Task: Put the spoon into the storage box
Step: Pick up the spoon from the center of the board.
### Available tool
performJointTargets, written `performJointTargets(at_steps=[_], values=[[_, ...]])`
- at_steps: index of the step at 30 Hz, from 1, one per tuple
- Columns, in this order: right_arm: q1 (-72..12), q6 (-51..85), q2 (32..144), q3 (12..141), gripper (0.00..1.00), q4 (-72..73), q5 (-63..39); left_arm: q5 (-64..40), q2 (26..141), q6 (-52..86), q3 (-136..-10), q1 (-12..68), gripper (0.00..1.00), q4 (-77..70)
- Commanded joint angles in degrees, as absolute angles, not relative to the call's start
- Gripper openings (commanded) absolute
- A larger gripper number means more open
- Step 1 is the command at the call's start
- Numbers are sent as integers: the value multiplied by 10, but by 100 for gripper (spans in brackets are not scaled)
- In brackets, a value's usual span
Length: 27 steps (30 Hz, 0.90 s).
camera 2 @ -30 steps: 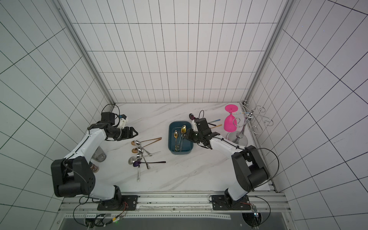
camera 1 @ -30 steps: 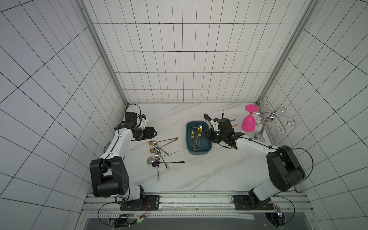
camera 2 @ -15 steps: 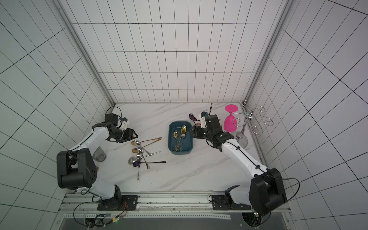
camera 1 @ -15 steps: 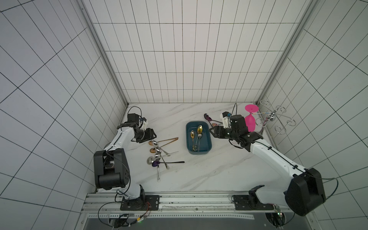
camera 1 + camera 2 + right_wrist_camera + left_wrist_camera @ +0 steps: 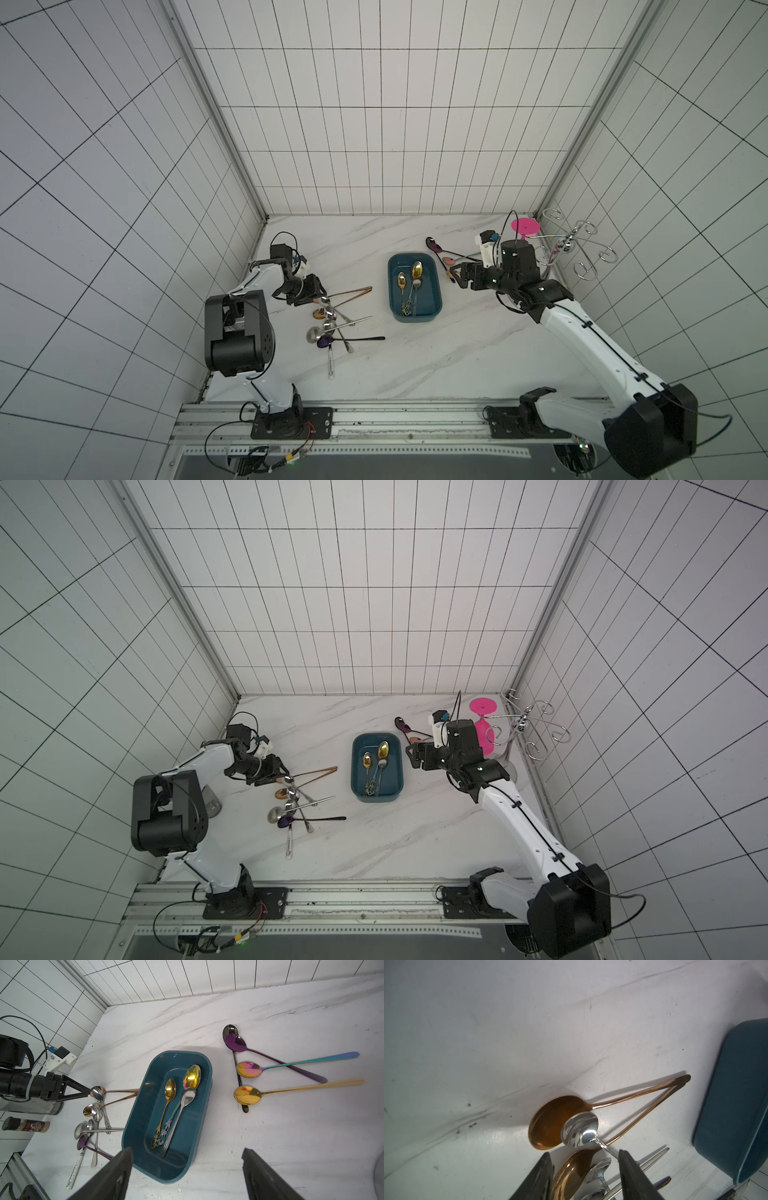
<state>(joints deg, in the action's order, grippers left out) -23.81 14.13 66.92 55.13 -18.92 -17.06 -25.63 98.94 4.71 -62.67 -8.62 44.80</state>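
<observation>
The left gripper (image 5: 584,1154) is hovering low with fingers apart, gripping nothing, straddling the bowl of a copper spoon (image 5: 571,1174) while the handle of a small silver spoon (image 5: 580,1130) is passing by one finger, near the tabletop's (image 5: 457,353) left edge. The right gripper (image 5: 187,1149) is hanging wide apart and empty beside the storage box (image 5: 133,1122), which is sitting mid-tabletop holding three spoons (image 5: 188,1095). Closing here is risking a double pick or a slip, because the spoons are overlapping.
</observation>
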Motion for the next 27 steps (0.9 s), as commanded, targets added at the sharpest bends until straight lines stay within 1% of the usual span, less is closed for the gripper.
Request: performJointTargets(at_steps=[1, 6, 7, 8, 21, 22, 23, 25, 26, 27], values=[[-228, 127, 656, 556, 86, -204, -174, -270, 1013, 38, -648, -88, 52, 438], [-223, 121, 655, 560, 88, -208, -181, -280, 1038, 34, -666, -88, 48, 445], [-222, 123, 653, 559, 89, -208, -180, -279, 1041, 33, -668, -89, 48, 444], [-222, 124, 652, 558, 93, -205, -181, -278, 1045, 33, -668, -88, 48, 444], [-215, 121, 646, 559, 96, -211, -181, -297, 1079, 36, -680, -88, 45, 445], [-215, 121, 647, 559, 99, -211, -184, -300, 1081, 36, -680, -88, 43, 444], [-214, 120, 647, 559, 100, -211, -186, -304, 1084, 36, -681, -88, 40, 443], [-214, 116, 646, 561, 100, -217, -182, -305, 1089, 37, -682, -88, 38, 445], [-214, 117, 644, 561, 100, -217, -179, -304, 1090, 37, -683, -88, 36, 445], [-213, 119, 641, 559, 100, -216, -180, -304, 1089, 37, -682, -88, 31, 445]])
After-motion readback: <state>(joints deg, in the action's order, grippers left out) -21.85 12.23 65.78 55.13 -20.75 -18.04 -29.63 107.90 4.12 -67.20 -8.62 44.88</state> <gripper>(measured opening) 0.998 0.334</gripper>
